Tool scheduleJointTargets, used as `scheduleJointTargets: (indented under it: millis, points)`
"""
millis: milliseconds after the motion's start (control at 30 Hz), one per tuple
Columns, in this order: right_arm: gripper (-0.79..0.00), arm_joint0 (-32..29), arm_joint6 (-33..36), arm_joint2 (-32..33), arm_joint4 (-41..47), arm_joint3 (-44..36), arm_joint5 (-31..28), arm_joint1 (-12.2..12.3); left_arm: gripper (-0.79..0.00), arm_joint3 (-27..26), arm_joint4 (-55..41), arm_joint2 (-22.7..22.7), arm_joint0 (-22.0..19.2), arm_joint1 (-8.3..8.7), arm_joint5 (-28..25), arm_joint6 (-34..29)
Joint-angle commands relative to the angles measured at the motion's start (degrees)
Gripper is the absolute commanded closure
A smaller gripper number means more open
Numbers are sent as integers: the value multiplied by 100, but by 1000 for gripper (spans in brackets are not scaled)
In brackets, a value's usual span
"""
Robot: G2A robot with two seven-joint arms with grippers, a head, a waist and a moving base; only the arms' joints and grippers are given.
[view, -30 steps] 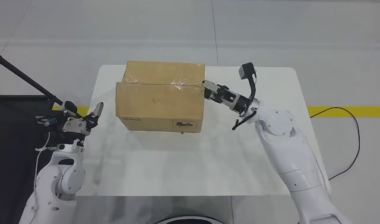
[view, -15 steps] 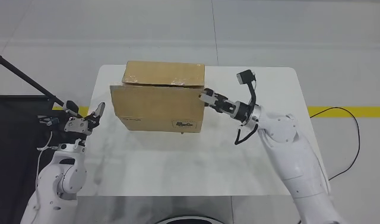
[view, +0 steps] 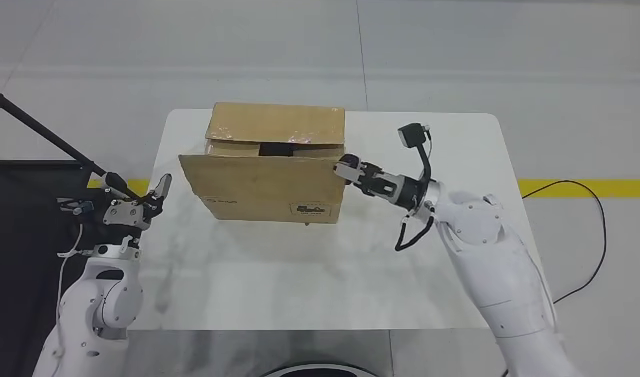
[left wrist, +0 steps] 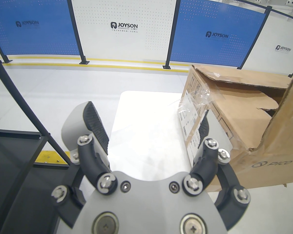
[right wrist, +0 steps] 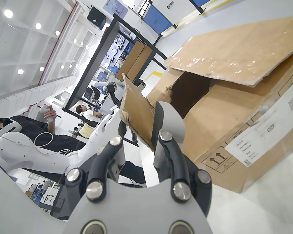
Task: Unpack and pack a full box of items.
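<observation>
White left arm (view: 100, 287) folded low, its black-padded left gripper (left wrist: 146, 120) spread wide, white right arm (view: 485, 252) extended, right gripper (right wrist: 141, 115) clamped on brown cardboard flap (right wrist: 133, 103).

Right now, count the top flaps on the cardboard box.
2. The near flap is pinched up by the right gripper; the far flap lies over the far half. Others may be hidden.

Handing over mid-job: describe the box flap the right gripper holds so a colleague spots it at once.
On the white table stands one cardboard box. Of its two long top flaps, it is the near flap, pinched at one end by the right gripper. It is lifted; the far flap lies flat.
</observation>
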Motion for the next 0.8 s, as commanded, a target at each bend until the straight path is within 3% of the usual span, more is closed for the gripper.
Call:
scheduleJointTargets:
  millis: [0,67,267,400,767]
  points:
    - [-182,-10,0,6,-2,-22,-13,9,-785,0,-7,-1,1,-4,1,-8]
    - [-126,-26,14,11,-9,-51,-32,19,-785,1,3,-4,0,-6,2,-21]
    - [-86,-76,71,21,-6,-151,-62,49,-785,28,19,12,-30,-17,2,-22]
    - [-6,-113,117,39,27,-219,-101,71,-785,51,46,35,-65,-23,1,-37]
    - [0,-276,375,65,181,-478,-220,141,-785,124,82,53,-157,-39,13,-38]
